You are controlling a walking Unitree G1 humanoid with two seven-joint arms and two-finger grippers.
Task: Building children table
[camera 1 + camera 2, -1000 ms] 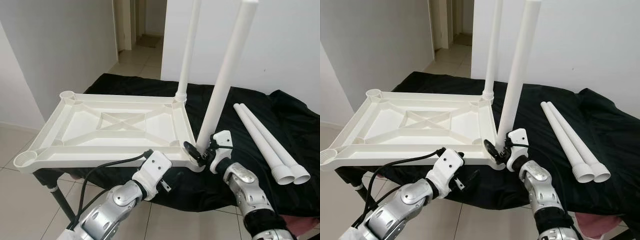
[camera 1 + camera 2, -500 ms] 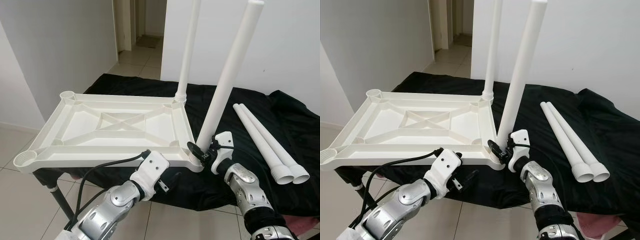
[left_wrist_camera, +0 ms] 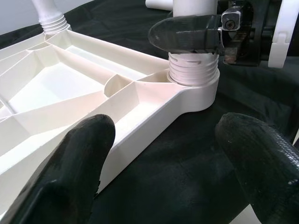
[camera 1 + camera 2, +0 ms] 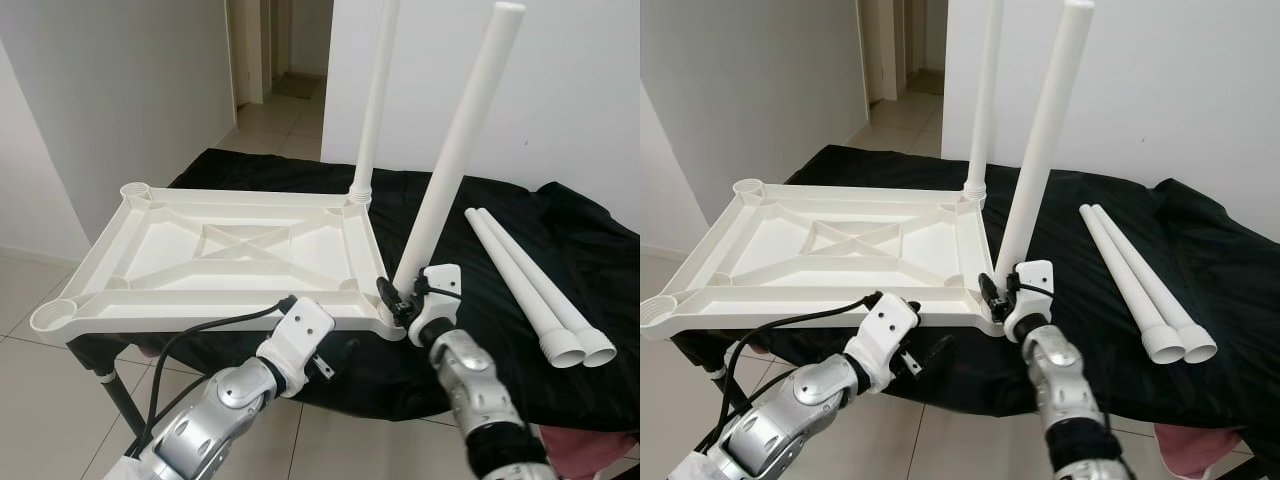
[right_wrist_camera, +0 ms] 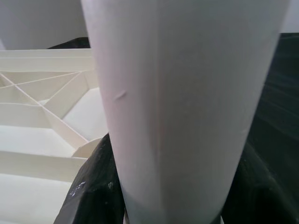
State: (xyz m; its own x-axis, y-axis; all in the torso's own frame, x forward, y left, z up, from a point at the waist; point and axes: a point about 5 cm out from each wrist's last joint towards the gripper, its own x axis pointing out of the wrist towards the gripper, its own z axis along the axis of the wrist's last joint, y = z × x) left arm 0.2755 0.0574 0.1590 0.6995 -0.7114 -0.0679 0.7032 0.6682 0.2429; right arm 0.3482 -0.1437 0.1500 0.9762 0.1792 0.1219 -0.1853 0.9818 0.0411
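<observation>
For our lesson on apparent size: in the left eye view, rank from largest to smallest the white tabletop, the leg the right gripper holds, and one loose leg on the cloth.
1. White tabletop.
2. Held leg, in the right gripper: looks longer, but nearness may exaggerate.
3. Loose leg.

I see a table [image 4: 300, 170] draped in black cloth [image 4: 520, 240], standing on a pale tiled floor [image 4: 30, 400]. On the cloth lies a white plastic tabletop [image 4: 220, 260], upside down, its left part overhanging the table's edge. To its right, apart from it, two loose white legs [image 4: 530, 285] lie touching side by side.
</observation>
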